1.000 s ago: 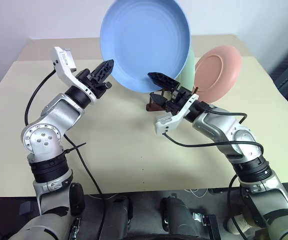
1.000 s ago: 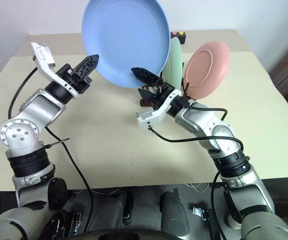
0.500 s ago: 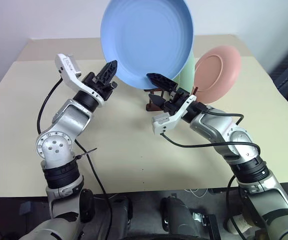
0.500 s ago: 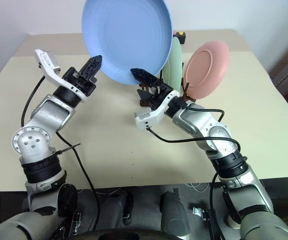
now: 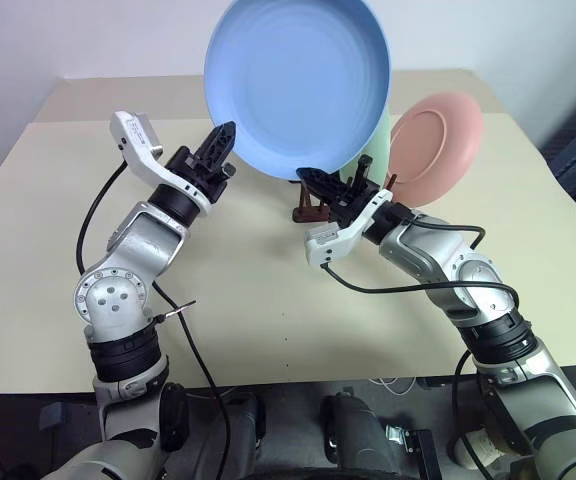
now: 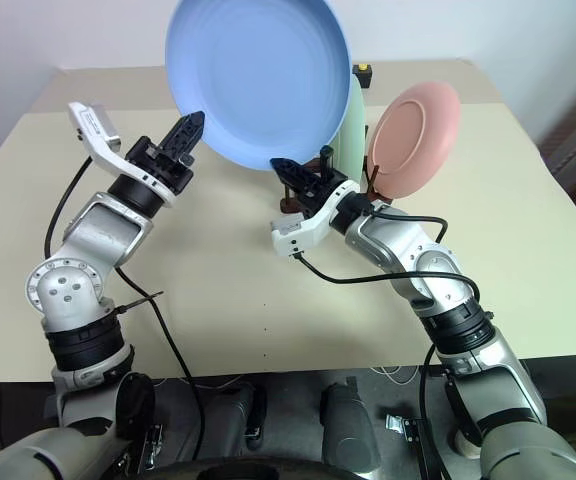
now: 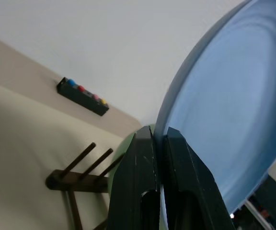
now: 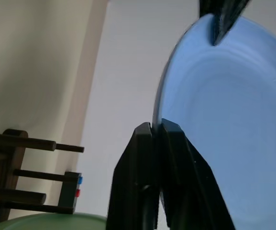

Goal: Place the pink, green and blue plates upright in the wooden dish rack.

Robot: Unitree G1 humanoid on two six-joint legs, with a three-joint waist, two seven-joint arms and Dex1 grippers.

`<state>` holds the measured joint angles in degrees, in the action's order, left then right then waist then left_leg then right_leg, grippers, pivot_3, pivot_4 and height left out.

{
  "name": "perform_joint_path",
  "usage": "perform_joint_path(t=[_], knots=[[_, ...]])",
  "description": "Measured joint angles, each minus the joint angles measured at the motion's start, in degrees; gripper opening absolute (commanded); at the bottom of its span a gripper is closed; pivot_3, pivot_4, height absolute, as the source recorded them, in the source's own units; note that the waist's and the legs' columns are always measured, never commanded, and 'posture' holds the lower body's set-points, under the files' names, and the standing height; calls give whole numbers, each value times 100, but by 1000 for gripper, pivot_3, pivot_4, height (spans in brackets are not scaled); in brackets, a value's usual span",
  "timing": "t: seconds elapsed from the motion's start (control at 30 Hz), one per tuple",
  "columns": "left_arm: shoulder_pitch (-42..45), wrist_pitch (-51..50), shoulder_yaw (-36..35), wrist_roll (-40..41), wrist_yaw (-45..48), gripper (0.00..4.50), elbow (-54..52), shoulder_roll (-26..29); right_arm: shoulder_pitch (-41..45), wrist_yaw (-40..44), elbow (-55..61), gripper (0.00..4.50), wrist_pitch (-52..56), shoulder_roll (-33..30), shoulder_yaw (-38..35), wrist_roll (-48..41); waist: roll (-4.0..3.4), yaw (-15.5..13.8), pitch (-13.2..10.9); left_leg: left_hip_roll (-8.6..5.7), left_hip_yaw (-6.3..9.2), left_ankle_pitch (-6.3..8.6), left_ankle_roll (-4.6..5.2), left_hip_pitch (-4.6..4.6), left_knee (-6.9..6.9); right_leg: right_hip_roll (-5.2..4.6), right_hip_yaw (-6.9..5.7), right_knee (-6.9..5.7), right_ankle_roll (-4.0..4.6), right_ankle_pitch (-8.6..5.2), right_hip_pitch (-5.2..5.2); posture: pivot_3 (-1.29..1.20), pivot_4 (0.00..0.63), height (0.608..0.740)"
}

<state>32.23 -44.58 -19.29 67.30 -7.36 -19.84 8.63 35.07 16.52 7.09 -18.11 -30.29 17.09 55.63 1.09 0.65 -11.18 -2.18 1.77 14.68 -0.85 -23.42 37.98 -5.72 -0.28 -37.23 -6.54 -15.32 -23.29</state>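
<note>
The blue plate [image 5: 296, 85] runs off the top of both head views, so its upper rim is cut away. It covers most of the green plate [image 5: 376, 140] (only a narrow strip shows) and much of the wooden rack [image 5: 310, 207]. The small black box [image 6: 362, 71] peeks from behind it, mostly hidden.

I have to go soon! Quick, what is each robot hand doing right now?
Left gripper: shut on the rim of the blue plate.
Right gripper: shut on the blue plate's lower rim.
</note>
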Motion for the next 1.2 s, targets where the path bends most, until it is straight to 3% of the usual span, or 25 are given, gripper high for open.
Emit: perform_joint_path(t=[0.3,0.4,0.6,0.63,0.8,0.97,1.03,1.13,1.2], knots=[[1,1,19,228,-69,0,63,89,0,0,-1,27,26,-3,4,-12,0,1,0,0,0,0,0,0,0,1,0,0,1,1,0,0,150,740],[4,5,38,389,-31,1026,101,89,0,1,-16,0,39,-12,4,-11,0,-1,0,0,0,0,0,0,0,1,0,1,1,1,0,0,150,740],[5,11,142,441,166,4134,148,302,26,-39,-24,0,99,-14,-2,-21,0,8,0,1,0,0,0,1,0,4,0,1,2,1,0,0,150,740],[5,15,151,435,232,4451,160,397,28,-39,-24,0,101,-14,-2,-23,0,9,0,1,0,0,0,1,-1,5,0,1,2,1,0,0,150,740],[-6,100,-8,200,983,4451,384,1250,65,-39,-26,0,104,-48,-4,-40,-1,21,0,1,0,0,-1,2,-3,8,0,2,5,2,-1,0,150,740],[-650,-15,-91,27,3029,4451,586,2713,346,-29,-60,0,220,-61,-216,-347,-2,38,-1,6,-3,0,-1,2,-10,9,2,5,7,2,-5,0,150,740],[-744,-1,-77,-115,3585,4451,644,3003,460,-16,-65,0,262,-60,-307,-538,-1,5,-1,13,1,0,0,2,-9,9,1,8,9,3,-2,0,150,740],[-934,590,137,-1037,4456,4451,643,3566,617,216,-59,0,257,129,-376,-1365,-1,21,-1,14,0,1,1,3,-13,8,2,13,11,5,0,0,150,740],[-1030,985,298,-1502,4950,4451,701,3626,742,456,-43,0,446,486,-571,-2295,-3,27,-2,19,0,1,2,2,-18,8,2,12,14,6,-3,0,150,740]])
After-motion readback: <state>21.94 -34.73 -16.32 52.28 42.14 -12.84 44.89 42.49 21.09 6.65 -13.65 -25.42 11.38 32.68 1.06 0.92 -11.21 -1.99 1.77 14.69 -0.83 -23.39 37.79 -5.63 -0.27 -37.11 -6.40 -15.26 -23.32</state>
